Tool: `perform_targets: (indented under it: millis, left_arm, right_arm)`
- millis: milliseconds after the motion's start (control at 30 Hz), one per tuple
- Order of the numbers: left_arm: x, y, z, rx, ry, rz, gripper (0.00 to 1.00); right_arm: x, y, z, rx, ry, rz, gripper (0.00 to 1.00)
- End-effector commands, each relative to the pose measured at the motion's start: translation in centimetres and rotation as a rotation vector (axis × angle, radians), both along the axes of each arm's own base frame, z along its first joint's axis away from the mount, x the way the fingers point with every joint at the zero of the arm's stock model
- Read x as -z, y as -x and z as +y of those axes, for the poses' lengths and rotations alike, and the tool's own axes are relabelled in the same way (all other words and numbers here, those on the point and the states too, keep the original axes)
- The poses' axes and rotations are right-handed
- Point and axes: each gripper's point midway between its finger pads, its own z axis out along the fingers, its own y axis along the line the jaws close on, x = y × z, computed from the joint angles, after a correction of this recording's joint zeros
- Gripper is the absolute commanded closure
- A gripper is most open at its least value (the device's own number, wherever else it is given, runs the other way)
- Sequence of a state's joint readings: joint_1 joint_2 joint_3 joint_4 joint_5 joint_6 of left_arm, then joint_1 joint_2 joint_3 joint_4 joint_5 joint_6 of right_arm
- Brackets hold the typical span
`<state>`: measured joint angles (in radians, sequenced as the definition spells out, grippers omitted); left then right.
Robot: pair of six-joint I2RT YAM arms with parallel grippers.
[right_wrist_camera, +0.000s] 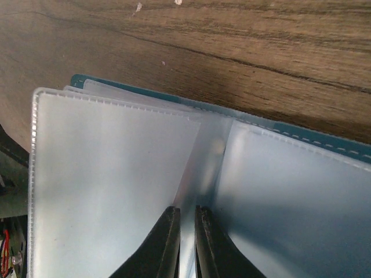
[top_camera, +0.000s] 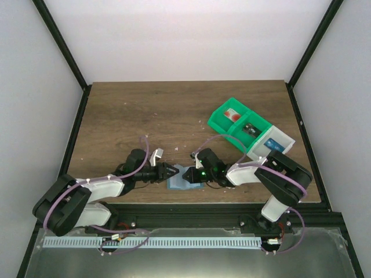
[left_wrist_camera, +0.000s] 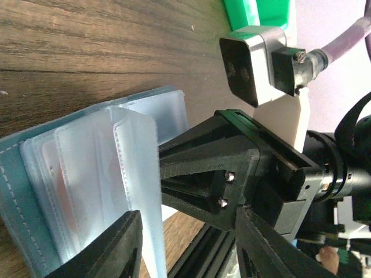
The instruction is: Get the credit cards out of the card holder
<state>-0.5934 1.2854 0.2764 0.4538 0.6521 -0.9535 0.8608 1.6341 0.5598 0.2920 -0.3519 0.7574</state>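
While the right gripper (right_wrist_camera: 184,212) pinches one clear sleeve (right_wrist_camera: 201,165), the card holder (top_camera: 180,184) lies just right of the left gripper (top_camera: 172,172), jaws apart astride an upright sleeve (left_wrist_camera: 142,174).

The card holder (top_camera: 181,180) lies on the table (top_camera: 145,116) near its near edge, about midway across, between the left tool (top_camera: 171,172) on its left and the right tool (top_camera: 186,174) on its right. The compartment bins (top_camera: 250,130) sit farther back to the right, well apart.
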Motion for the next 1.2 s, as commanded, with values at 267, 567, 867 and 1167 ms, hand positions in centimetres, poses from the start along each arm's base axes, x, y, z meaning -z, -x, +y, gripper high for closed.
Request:
perform_targets:
  millis: [267,567,867,1167]
  left_arm:
    - [-1.3,0.8,-1.4,0.056,0.098,-0.017,0.57]
    - [-1.0,0.9,-1.5,0.062,0.096,-0.006,0.67]
    - [-0.9,1.1,-2.6,0.091,0.094,-0.005,0.65]
    - [-0.9,0.8,-3.7,0.103,0.090,-0.010,0.63]
  right_arm:
    - [1.1,1.3,-0.8,-0.001,0.021,0.035,0.90]
    - [0.8,1.8,-0.8,-0.013,-0.022,0.028,0.93]
    - [-1.4,1.1,-0.6,0.031,-0.110,-0.020,0.87]
    - [-3.9,0.6,-3.8,0.173,-0.127,-0.116,0.80]
